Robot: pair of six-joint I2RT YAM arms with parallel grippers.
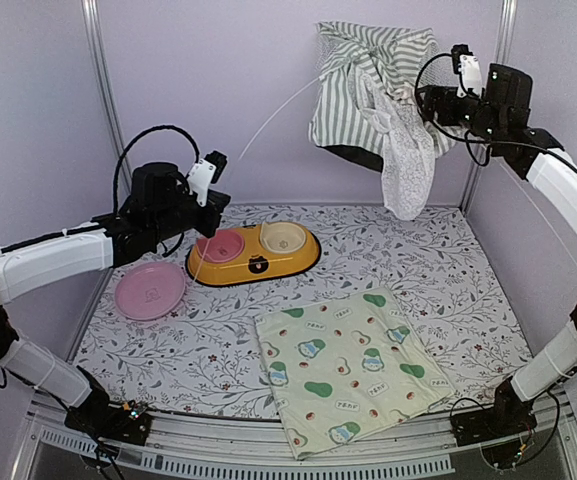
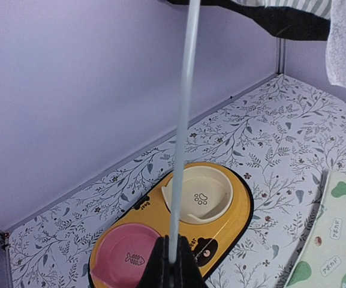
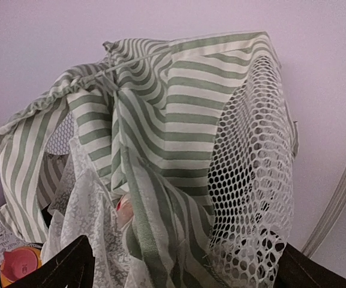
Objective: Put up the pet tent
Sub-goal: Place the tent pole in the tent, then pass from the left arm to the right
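One pet tent (image 1: 368, 80), one double bowl (image 1: 255, 266), one pink plate (image 1: 150, 291), one mat (image 1: 353, 365)

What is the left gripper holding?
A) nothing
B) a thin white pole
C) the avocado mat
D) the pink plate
B: the left gripper is shut on the pole, which runs up toward the tent.
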